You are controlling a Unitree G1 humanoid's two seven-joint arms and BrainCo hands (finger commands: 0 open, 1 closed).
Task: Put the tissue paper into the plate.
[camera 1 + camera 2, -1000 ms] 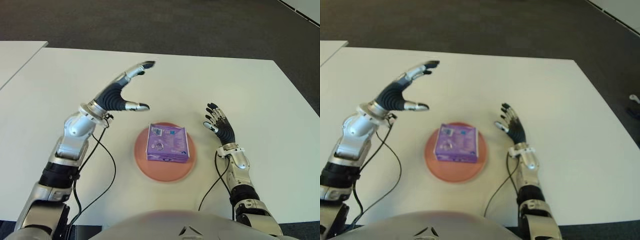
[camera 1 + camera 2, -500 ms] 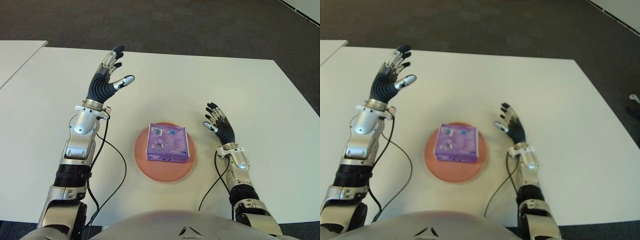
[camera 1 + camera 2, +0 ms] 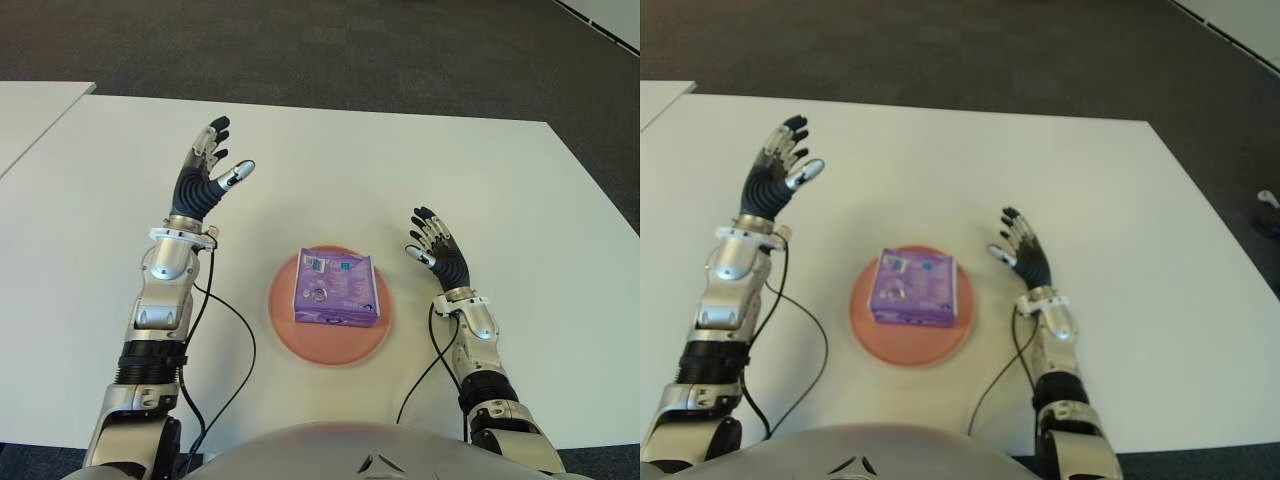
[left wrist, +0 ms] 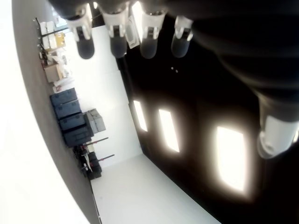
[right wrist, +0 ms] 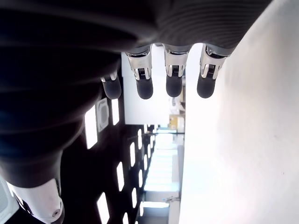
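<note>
Tissue paper: your purple plastic-wrapped tissue pack [image 3: 336, 286] lies flat inside the round salmon-pink plate [image 3: 329, 344] on the white surface [image 3: 500, 180].
Progress: you can judge the placing done; nothing looks left but parking the arms.
Left hand [image 3: 204, 177]: raised left of the plate, fingers spread, empty.
Right hand [image 3: 440, 251]: right of the plate, fingers relaxed, empty.
Views: your wrist cameras confirm bare fingers but miss the plate; only the eye views show it.

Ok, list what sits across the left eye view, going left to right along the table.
left hand with open fingers → pink plate with the purple tissue pack lying in it → right hand, open, beside the plate's right edge.
</note>
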